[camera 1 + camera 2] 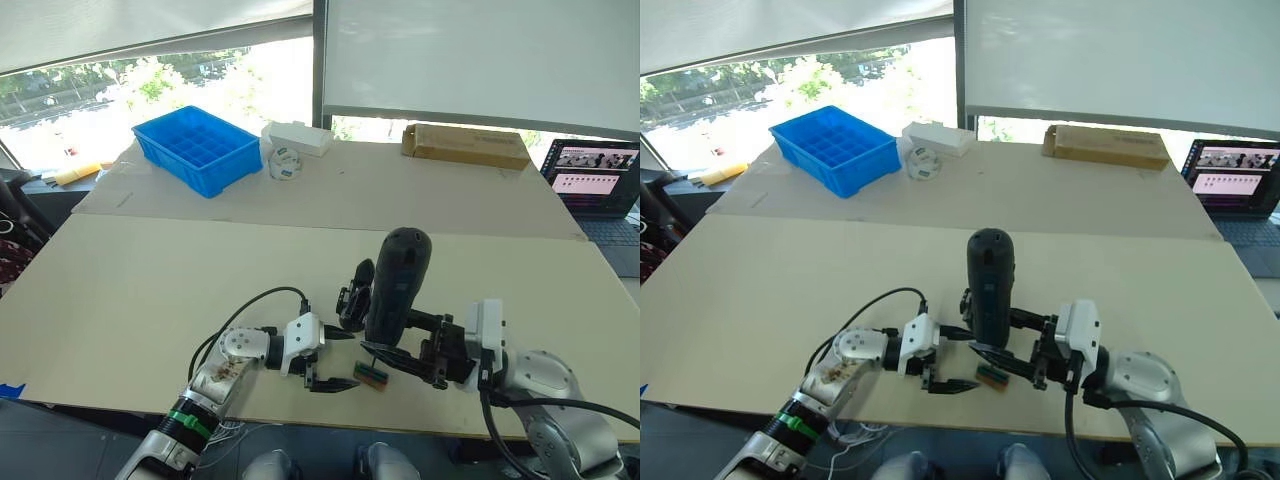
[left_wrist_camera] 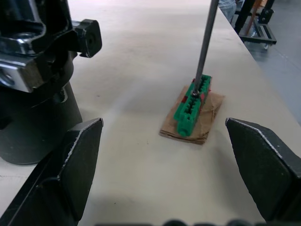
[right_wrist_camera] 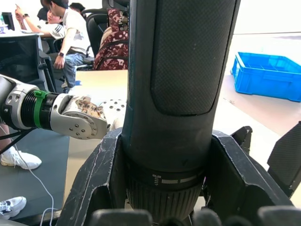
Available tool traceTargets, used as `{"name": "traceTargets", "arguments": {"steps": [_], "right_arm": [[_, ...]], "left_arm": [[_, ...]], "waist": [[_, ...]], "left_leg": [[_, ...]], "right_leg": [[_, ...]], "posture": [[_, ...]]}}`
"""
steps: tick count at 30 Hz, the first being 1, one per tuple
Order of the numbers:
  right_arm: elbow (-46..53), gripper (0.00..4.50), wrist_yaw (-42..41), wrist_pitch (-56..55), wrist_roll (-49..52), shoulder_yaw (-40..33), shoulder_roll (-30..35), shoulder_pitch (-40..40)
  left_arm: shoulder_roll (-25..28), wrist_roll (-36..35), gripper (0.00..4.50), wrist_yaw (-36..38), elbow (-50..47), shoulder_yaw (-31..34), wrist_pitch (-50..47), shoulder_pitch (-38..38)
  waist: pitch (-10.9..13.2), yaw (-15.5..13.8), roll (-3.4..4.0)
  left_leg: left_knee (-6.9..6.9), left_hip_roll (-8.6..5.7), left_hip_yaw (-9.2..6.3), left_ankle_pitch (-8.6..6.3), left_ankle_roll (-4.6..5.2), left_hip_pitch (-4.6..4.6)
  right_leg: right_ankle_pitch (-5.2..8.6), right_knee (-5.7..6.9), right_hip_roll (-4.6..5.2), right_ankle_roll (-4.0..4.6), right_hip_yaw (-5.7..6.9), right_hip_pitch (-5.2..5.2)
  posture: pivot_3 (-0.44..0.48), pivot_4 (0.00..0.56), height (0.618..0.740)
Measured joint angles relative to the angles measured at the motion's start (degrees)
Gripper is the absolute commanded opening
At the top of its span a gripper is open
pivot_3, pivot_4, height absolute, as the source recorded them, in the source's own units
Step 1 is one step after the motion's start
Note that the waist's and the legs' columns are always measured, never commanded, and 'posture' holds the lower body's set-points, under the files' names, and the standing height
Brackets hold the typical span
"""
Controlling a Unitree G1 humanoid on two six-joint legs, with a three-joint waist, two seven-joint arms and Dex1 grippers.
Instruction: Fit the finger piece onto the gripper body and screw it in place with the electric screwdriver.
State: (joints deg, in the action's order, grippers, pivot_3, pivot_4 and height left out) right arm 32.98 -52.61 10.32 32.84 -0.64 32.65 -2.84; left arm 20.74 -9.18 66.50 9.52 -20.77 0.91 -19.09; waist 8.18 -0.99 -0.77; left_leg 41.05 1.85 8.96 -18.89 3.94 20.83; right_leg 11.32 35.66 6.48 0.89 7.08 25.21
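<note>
My right gripper (image 1: 397,338) is shut on the electric screwdriver (image 1: 399,285), a thick black cylinder held upright near the table's front edge. Its thin metal bit (image 2: 205,44) points down and touches a small green block on a tan card (image 2: 190,111). The gripper body (image 1: 353,298), black and blocky, stands just behind and to the left of the screwdriver, with one pointed finger sticking up. My left gripper (image 1: 343,361) is open beside the green block, with nothing between its fingers (image 2: 80,155). The finger piece as a loose part is out of view.
At the far side of the table are a blue compartment bin (image 1: 195,150), a white box (image 1: 298,138), a tape roll (image 1: 285,163) and a brown cardboard box (image 1: 465,146). A laptop (image 1: 598,180) sits at the far right. Seated people (image 3: 70,33) show beyond the table.
</note>
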Motion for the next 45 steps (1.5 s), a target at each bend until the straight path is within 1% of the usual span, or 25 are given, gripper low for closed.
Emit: {"name": "traceTargets", "arguments": {"steps": [6, 11, 15, 19, 22, 28, 34, 37, 40, 43, 45], "right_arm": [[0.6, 1.94, 0.3, 1.2, 1.8, -0.3, 1.1, 1.6], [2.4, 1.94, 0.9, 2.9, 3.8, -1.4, 2.2, 2.3], [4.7, 1.94, 2.4, 5.2, 7.0, -3.6, 3.8, 3.1], [7.1, 1.94, 4.5, 7.4, 11.2, -7.0, 5.4, 5.3], [8.1, 1.94, 5.6, 8.9, 13.7, -9.0, 6.7, 6.8], [8.2, 1.94, 8.1, 12.2, 20.3, -13.2, 10.1, 10.7], [7.1, 1.94, 10.8, 15.7, 27.5, -17.0, 14.0, 17.6], [5.6, 1.94, 12.5, 17.0, 31.0, -18.6, 14.5, 20.6], [4.1, 1.94, 14.2, 18.6, 33.3, -18.5, 14.7, 23.2], [1.9, 1.94, 15.9, 19.9, 35.2, -18.2, 14.6, 27.9], [1.0, 1.94, 16.2, 20.4, 35.9, -17.5, 14.6, 30.3]], "left_arm": [[0.9, -0.7, 4.41, 1.2, -0.2, 0.3, -0.5, 0.0], [2.4, -3.1, 4.41, 3.6, -0.5, 1.0, -0.8, 0.3], [5.1, -7.4, 4.41, 7.6, -0.9, 3.8, -1.0, 1.9], [7.9, -14.0, 4.41, 13.5, -5.6, 7.1, -1.8, 3.9], [9.1, -16.9, 4.41, 14.7, -8.4, 9.8, -2.3, 4.0], [9.2, -22.9, 4.41, 13.1, -12.2, 14.3, -7.1, 2.7], [9.4, -26.6, 4.41, 11.6, -13.9, 18.0, -10.9, -0.3], [9.1, -27.9, 4.41, 10.2, -13.9, 19.7, -12.2, -1.9], [8.6, -29.1, 4.41, 8.7, -13.8, 20.9, -13.1, -3.4], [8.1, -29.0, 4.41, 7.5, -12.7, 21.2, -13.5, -3.9], [8.0, -27.7, 4.41, 7.0, -11.0, 21.2, -13.2, -3.9]], "waist": [[0.0, 0.3, 0.00], [0.0, 0.4, 0.00], [0.0, 0.4, 0.00], [0.1, 0.2, -0.01], [0.1, 0.0, 0.01], [0.1, 0.2, -0.01], [0.1, 0.3, -0.02], [0.1, 0.3, -0.06], [0.1, 0.3, -0.05], [0.1, 0.3, -0.06], [0.1, 0.3, -0.05]], "left_leg": [[-0.06, 0.01, 0.00, 0.01, -0.01, 0.00], [-0.14, 0.04, -0.01, 0.12, -0.21, 0.05], [-0.11, 0.04, -0.01, 0.16, -0.27, 0.30], [-0.05, 0.01, -0.01, 0.17, -0.28, 0.46], [-0.04, -0.03, -0.01, 0.17, -0.27, 0.47], [-0.03, -0.05, 0.00, 0.17, -0.27, 0.47], [-0.02, -0.05, 0.02, 0.18, -0.29, 0.45], [-0.01, -0.06, 0.03, 0.19, -0.30, 0.44], [-0.01, -0.07, 0.06, 0.20, -0.31, 0.44], [-0.01, -0.10, 0.13, 0.20, -0.31, 0.40], [-0.03, -0.10, 0.19, 0.21, -0.32, 0.36]], "right_leg": [[0.01, 0.00, -0.02, 0.02, 0.00, 0.04], [0.05, 0.02, -0.06, 0.11, 0.01, 0.14], [0.05, 0.07, -0.06, 0.15, 0.03, 0.40], [0.05, 0.11, -0.05, 0.15, 0.06, 0.55], [0.04, 0.08, -0.06, 0.13, 0.06, 0.52], [0.03, 0.08, -0.30, 0.09, 0.04, 0.50], [0.03, 0.09, -0.39, 0.09, 0.02, 0.48], [0.03, 0.10, -0.41, 0.09, 0.02, 0.46], [0.02, 0.11, -0.42, 0.09, 0.03, 0.46], [0.02, 0.11, -0.45, 0.07, 0.06, 0.45], [0.02, 0.12, -0.50, 0.07, 0.06, 0.45]], "posture": [[0.000, 0.150, 0.740], [0.000, 0.150, 0.740], [0.000, 0.150, 0.740], [0.000, 0.150, 0.740], [0.000, 0.150, 0.740], [0.000, 0.150, 0.740], [0.000, 0.150, 0.740], [0.000, 0.150, 0.740], [0.000, 0.150, 0.740], [0.000, 0.150, 0.740], [0.000, 0.150, 0.740]]}}
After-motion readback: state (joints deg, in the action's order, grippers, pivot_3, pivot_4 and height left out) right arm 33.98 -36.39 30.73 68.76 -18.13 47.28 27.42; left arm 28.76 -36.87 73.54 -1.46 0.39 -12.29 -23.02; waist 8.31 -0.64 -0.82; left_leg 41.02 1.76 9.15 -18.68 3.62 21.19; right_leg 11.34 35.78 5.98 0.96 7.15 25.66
